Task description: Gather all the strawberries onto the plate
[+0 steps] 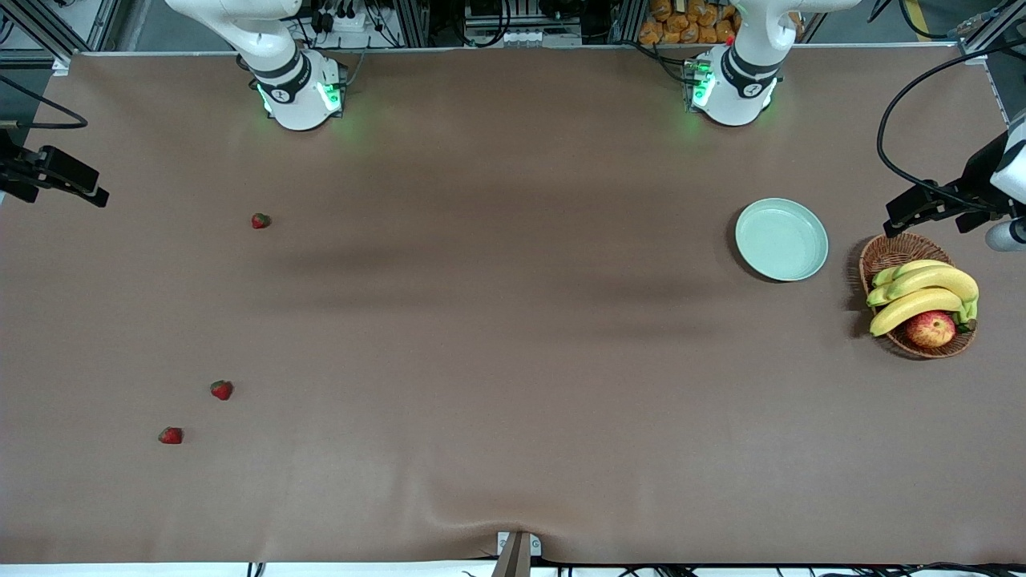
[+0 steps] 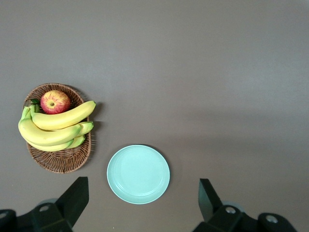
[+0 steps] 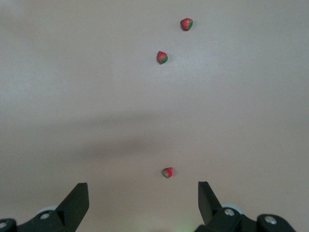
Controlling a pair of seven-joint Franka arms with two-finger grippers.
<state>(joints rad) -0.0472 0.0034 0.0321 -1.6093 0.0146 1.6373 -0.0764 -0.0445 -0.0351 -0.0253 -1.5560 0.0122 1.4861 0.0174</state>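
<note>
Counter (image 1: 513,361): brown, smooth.
Right hand (image 3: 143,205): apart, above strawberries (image 3: 167,172).
Left hand (image 2: 143,205): apart, above plate (image 2: 138,174).
Risk: tiny berries probably squirt from closing fingers.

Three strawberries lie on the surface (image 1: 513,385): one (image 1: 260,220), a second (image 1: 221,389) and a third (image 1: 170,435). One plate (image 1: 781,240). One basket (image 1: 890,252) holding one apple (image 1: 931,328) and one bunch of bananas (image 1: 922,292).
</note>
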